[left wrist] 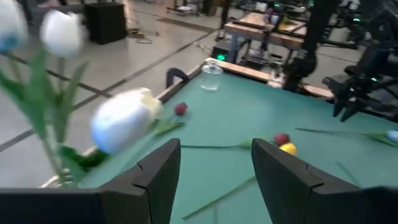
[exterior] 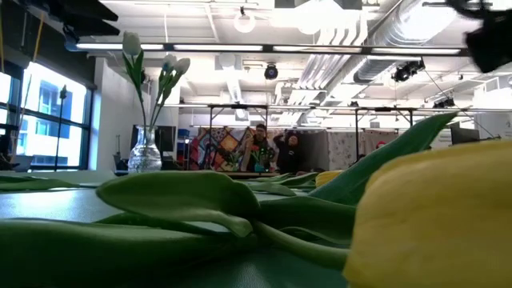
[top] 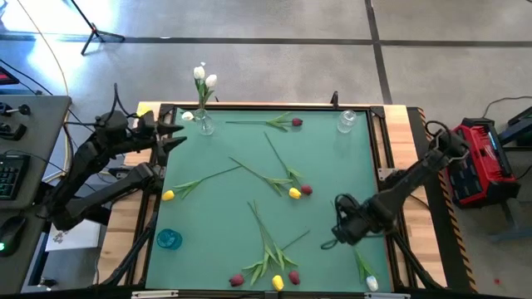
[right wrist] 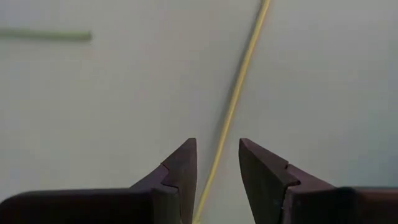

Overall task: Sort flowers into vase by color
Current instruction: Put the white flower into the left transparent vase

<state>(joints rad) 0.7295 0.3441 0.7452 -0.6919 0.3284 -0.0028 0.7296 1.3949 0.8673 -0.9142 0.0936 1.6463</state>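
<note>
The white flowers [top: 202,79] stood upright in the vase [top: 204,124]; beside it the left gripper [top: 174,135] gaped empty, while the right gripper [right wrist: 217,163], well apart, straddled a stem [right wrist: 239,81], jaws narrowly parted.

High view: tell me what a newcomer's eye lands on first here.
The green table mat strewn with loose tulips, red, yellow and white, stands out first. Next, the clear vase at its far left corner, holding white tulips, with the left gripper open beside it. The right gripper hovers open near the mat's near right.

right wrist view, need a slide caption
Right gripper, fingers apart, straddling a thin green stem on the table.
</note>
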